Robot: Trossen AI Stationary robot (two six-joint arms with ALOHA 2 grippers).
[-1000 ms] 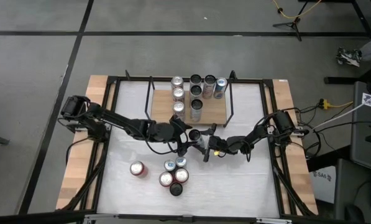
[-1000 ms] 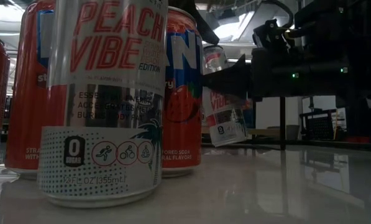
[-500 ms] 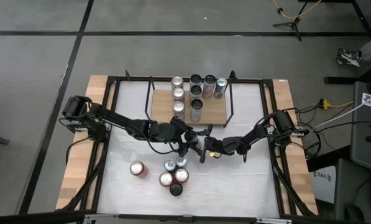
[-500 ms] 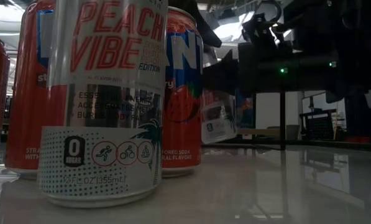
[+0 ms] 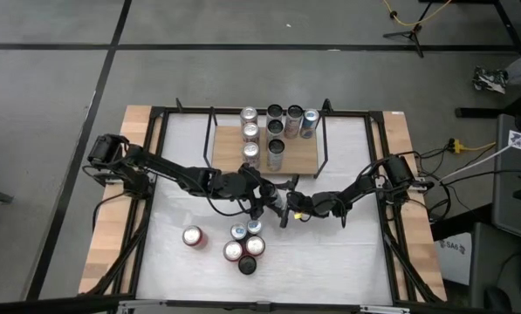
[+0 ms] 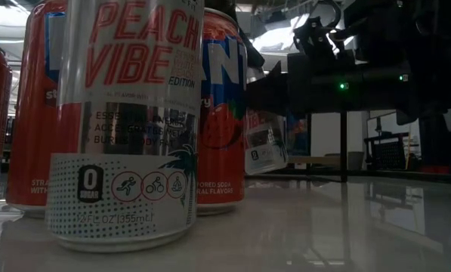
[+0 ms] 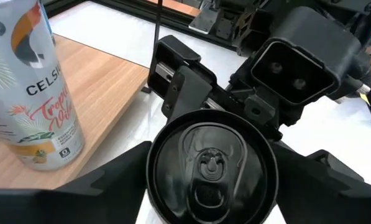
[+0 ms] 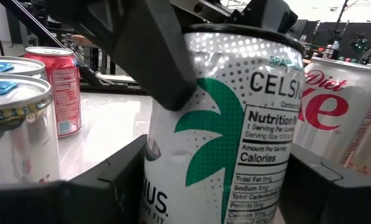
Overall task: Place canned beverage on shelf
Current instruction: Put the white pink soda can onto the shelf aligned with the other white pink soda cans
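Left wrist view gives me the round aluminium lid of the can, dark and glossy with its pull tab, sitting between my left gripper, whose matte black fingers flank its sides; I cannot tell whether they press it yet. My right gripper holds the same white, palm-printed cylinder, fingers closed around its body. From above, both grippers meet at that can above the white bench, just in front of the shelf, a pale wood board with thin black rod uprights carrying several upright cans. In the low view a big silver can fills the foreground and hides much of the scene; the held can is half lost behind dark gripper parts
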